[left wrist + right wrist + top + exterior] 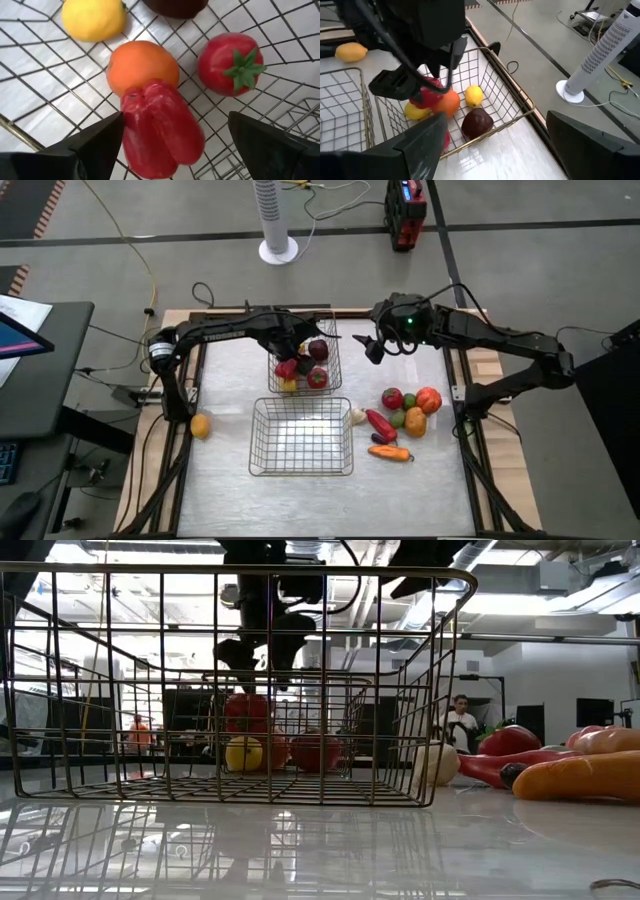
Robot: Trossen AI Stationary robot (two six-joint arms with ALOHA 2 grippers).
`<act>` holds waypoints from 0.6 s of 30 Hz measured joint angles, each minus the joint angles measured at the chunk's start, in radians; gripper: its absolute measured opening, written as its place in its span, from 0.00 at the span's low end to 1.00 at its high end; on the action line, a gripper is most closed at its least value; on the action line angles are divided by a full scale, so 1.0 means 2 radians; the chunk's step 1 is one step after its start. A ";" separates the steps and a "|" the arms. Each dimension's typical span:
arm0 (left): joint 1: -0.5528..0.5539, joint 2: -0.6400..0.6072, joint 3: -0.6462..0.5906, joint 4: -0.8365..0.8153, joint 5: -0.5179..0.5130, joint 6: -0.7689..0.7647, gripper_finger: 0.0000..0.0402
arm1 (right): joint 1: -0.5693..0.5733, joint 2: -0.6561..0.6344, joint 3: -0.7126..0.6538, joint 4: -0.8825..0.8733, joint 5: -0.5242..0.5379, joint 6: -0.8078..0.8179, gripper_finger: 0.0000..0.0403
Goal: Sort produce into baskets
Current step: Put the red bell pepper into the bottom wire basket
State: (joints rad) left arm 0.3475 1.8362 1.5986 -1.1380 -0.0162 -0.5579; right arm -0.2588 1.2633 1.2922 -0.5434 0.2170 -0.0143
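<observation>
The left gripper (172,135) hangs inside the far wire basket (330,360), its fingers (95,140) spread wide with a red pepper (160,130) between them; whether either finger touches it cannot be told. Just beyond the fingertips an orange (142,65) touches the pepper, with a tomato (230,62) beside it and a lemon (92,19) farther off. The right gripper (372,346) hovers beside that basket with its fingers (415,145) wide and nothing between them. The near basket (300,437) stands on the table (230,490), a loose pile of produce (405,420) to one side and a lone lemon (200,426) to the other.
</observation>
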 joint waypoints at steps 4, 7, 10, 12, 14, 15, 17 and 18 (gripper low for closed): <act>0.000 0.000 0.000 -0.006 0.000 -0.007 0.86 | 0.000 0.000 0.000 0.000 -0.006 -0.011 0.91; 0.000 0.000 0.000 -0.006 -0.004 -0.015 0.86 | 0.000 0.000 0.000 -0.001 -0.012 -0.010 0.91; 0.000 0.000 0.000 -0.007 -0.007 -0.015 0.86 | 0.000 0.000 0.000 -0.002 -0.018 -0.010 0.91; 0.000 0.000 0.000 -0.007 -0.008 -0.015 0.86 | 0.000 0.000 0.000 -0.002 -0.018 -0.010 0.91; 0.000 0.000 0.000 -0.007 -0.007 -0.015 0.86 | 0.000 0.000 0.000 -0.002 -0.018 -0.010 0.91; 0.000 0.000 0.000 -0.007 -0.007 -0.015 0.86 | 0.000 0.000 0.000 -0.002 -0.018 -0.010 0.91; 0.000 0.000 0.000 -0.008 -0.007 -0.015 0.86 | 0.000 0.000 0.000 -0.003 -0.018 -0.010 0.91; 0.000 0.000 0.000 -0.008 -0.007 -0.015 0.86 | 0.000 0.000 0.000 -0.003 -0.018 -0.010 0.91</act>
State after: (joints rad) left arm 0.3477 1.8362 1.5986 -1.1530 -0.0311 -0.5880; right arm -0.2581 1.2636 1.2919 -0.5494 0.1802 -0.0349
